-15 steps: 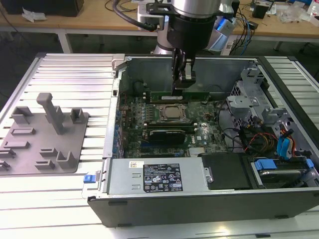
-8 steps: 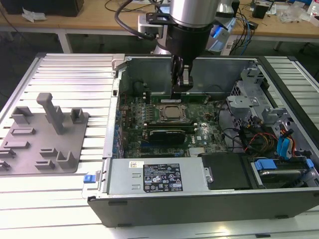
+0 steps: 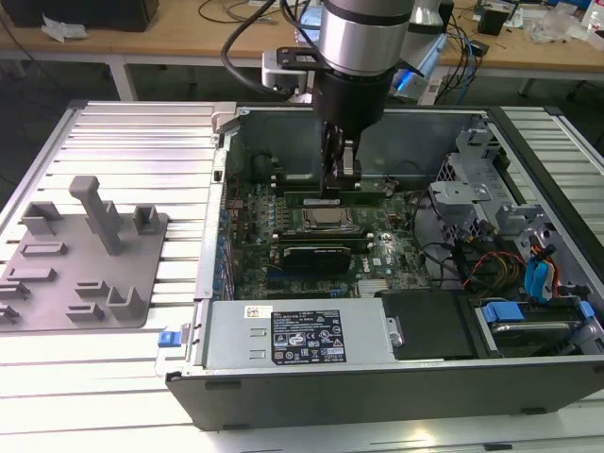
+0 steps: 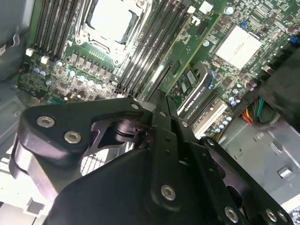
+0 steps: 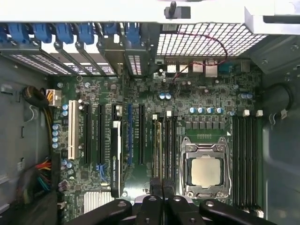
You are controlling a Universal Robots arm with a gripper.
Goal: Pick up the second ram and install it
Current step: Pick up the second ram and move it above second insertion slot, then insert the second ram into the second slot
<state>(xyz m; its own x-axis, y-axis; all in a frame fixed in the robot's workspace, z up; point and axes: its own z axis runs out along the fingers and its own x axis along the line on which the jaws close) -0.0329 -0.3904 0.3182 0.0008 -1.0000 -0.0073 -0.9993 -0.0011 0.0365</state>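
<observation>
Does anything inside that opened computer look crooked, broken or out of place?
Nothing looks damaged or spilled. The one oddity is that the processor sits bare, with no cooler on it. The second ram stands straight, not tilted, beside the processor, with the gripper closed on it.

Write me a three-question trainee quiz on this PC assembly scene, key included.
1. True or false: the tool is outside the computer case.
2. What does the tool grip? A) a screwdriver B) the second ram C) a cloth
3. Fill in: memory slots flank the ____ socket.
Key: 1 false; 2 B; 3 processor.
</observation>
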